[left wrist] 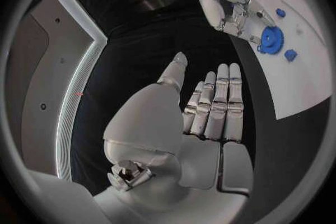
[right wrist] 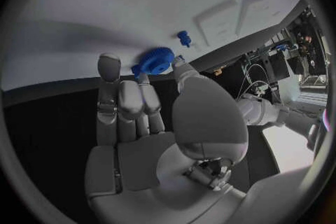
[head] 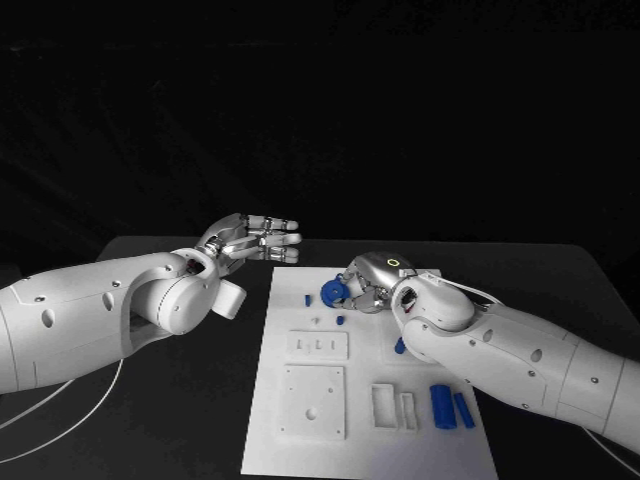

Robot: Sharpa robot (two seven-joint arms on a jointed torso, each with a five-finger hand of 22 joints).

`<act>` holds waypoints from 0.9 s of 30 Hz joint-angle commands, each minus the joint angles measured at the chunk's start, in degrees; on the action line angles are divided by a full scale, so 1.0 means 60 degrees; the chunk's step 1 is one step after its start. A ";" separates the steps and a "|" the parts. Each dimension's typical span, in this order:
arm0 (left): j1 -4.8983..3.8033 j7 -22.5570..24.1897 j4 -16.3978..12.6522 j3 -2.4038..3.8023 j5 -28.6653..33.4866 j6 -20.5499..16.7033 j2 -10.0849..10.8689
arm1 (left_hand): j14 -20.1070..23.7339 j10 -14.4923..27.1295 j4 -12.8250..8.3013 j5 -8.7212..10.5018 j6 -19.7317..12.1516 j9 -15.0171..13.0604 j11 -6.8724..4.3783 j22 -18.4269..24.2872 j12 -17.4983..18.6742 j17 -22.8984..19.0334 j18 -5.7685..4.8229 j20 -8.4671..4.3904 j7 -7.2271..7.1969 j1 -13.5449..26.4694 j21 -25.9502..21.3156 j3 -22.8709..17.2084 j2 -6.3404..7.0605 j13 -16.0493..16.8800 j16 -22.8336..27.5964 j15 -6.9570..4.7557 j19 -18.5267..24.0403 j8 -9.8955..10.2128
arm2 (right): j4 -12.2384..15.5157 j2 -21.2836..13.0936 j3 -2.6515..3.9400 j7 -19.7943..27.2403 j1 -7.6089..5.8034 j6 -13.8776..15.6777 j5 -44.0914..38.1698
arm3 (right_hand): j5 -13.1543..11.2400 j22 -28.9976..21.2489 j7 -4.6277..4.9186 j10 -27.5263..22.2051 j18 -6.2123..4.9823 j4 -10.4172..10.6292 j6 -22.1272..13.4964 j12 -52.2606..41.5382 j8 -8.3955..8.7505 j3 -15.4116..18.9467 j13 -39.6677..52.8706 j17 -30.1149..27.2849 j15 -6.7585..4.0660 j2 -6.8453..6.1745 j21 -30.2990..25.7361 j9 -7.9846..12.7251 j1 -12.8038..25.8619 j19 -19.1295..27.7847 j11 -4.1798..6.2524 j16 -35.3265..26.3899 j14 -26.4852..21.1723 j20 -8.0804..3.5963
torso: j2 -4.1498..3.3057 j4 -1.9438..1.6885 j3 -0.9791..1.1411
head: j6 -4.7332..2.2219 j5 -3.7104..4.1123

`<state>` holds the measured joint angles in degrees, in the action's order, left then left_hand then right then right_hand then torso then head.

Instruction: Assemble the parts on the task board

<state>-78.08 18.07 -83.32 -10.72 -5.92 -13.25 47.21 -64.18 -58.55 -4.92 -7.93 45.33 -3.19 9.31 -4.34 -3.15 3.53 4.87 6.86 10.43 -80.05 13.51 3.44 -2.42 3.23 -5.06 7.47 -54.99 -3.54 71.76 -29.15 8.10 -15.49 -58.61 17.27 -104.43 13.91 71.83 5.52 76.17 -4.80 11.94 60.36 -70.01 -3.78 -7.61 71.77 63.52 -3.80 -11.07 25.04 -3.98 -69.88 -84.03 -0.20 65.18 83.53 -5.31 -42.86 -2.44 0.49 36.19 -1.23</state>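
Gear [right wrist: 154, 60], blue and toothed, is held at the fingertips of the right hand [head: 363, 284] above the far end of the task board [head: 299, 455], pinched between the thumb and the fingers as the right wrist view shows. It is judged to be light, rigid plastic, unlikely to bend or break, though its smooth faces could slip or tilt in a fingertip pinch; a hold across the rim, with the teeth giving some purchase, is judged the safest, leaving the central hole free for whatever post it must seat on. The left hand [head: 251, 239] is held off the board's far left corner over the black table [head: 176, 400], its fingers straight and close together with nothing in them, so it is not in the way. Beside the held gear a small blue peg [head: 309, 299] stands on the board, and another small blue piece [head: 340, 320] lies just nearer; these could be knocked by the fingers as the gear is lowered. Further down the board two blue cylinders [head: 450, 406] lie side by side near the right edge, next to two white slotted blocks [head: 395, 406], and a white square plate [head: 314, 400] and a smaller raised panel [head: 319, 346] sit on the left half, all well apart from the gear.
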 commanded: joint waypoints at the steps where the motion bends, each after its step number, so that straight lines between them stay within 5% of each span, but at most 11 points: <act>1: -0.0014 0.0063 -0.0002 0.0011 -0.0024 0.0083 0.0001 | 0.0018 0.0040 0.0017 0.0052 -0.0075 0.0008 0.0005 0.0012 -0.0043 0.0011 -0.0064 0.0019 -0.0002 0.0036 0.0041 -0.0026 0.0069 0.0015 -0.0059 0.0038 0.0011 0.0042 | 0.0106 -0.0079 -0.0002 0.0008 0.0013 -0.0018 0.0140 | 0.0109 -0.0008 -0.0021 -0.0040 -0.0146 0.0029 0.0069 0.0025 0.0025 -0.0076 0.0010 0.0017 -0.0020 0.0064 0.0049 -0.0006 -0.0011 -0.0398 0.0042 -0.0011 -0.0036 0.0028 | -0.0001 -0.0004 0.0003 | 0.0011 0.0003; 8: -0.0014 0.0064 0.0026 0.0010 -0.0024 0.0073 0.0021 | 0.0018 0.0040 0.0017 0.0052 -0.0075 0.0008 0.0005 0.0012 -0.0043 0.0011 -0.0064 0.0019 -0.0002 0.0036 0.0041 -0.0026 0.0069 0.0015 -0.0059 0.0038 0.0011 0.0042 | 0.0207 -0.0233 -0.0003 0.0102 0.0042 -0.0194 0.0288 | 0.0187 0.0004 -0.0036 0.0005 -0.0125 -0.0279 0.0156 -0.0026 0.0027 -0.0515 0.0060 0.0056 -0.0028 0.0090 0.0153 -0.0001 0.0068 -0.0401 0.0051 0.0024 -0.0028 0.0017 | 0.0000 -0.0017 -0.0001 | 0.0027 0.0016; 19: -0.0014 0.0064 0.0048 0.0010 -0.0024 0.0084 0.0041 | 0.0018 0.0040 0.0017 0.0052 -0.0075 0.0008 0.0005 0.0012 -0.0043 0.0011 -0.0064 0.0019 -0.0002 0.0036 0.0041 -0.0026 0.0069 0.0015 -0.0059 0.0038 0.0011 0.0042 | 0.0269 -0.0326 -0.0003 0.0166 0.0071 -0.0253 0.0478 | 0.0250 0.0004 -0.0054 0.0026 -0.0126 -0.0204 0.0210 -0.0040 0.0029 -0.0576 0.0077 0.0077 -0.0043 0.0171 0.0185 0.0000 0.0254 -0.0401 0.0063 0.0047 -0.0027 0.0004 | 0.0001 -0.0019 -0.0004 | 0.0025 0.0036; 27: -0.0015 0.0064 0.0045 0.0010 -0.0024 0.0075 0.0052 | 0.0018 0.0040 0.0017 0.0052 -0.0075 0.0008 0.0005 0.0012 -0.0043 0.0011 -0.0064 0.0019 -0.0002 0.0036 0.0041 -0.0026 0.0069 0.0015 -0.0059 0.0038 0.0011 0.0042 | 0.0368 -0.0362 -0.0004 0.0202 0.0083 -0.0292 0.0588 | 0.0119 -0.0001 -0.0061 0.0043 -0.0118 -0.0307 0.0235 -0.0053 0.0034 -0.1196 0.0102 0.0082 -0.0045 0.0207 0.0224 0.0006 0.0462 -0.0396 0.0066 0.0058 -0.0030 -0.0005 | 0.0001 -0.0024 -0.0010 | 0.0025 0.0048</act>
<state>-78.08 18.06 -82.96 -10.72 -5.93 -13.25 47.55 -64.19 -58.55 -4.92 -7.93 45.33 -3.20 9.31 -4.34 -3.15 3.52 4.87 6.86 10.43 -80.05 13.51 3.44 -2.42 3.24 -5.06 7.47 -55.00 -3.54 73.79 -31.24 8.09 -14.95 -58.17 16.45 -101.39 14.85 71.83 5.31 76.39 -4.80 10.22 61.43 -70.01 -3.78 -14.33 72.29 63.99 -3.80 -9.81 26.15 -3.97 -67.53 -84.03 0.01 65.18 83.53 -5.31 -42.87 -2.56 0.47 36.36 -0.97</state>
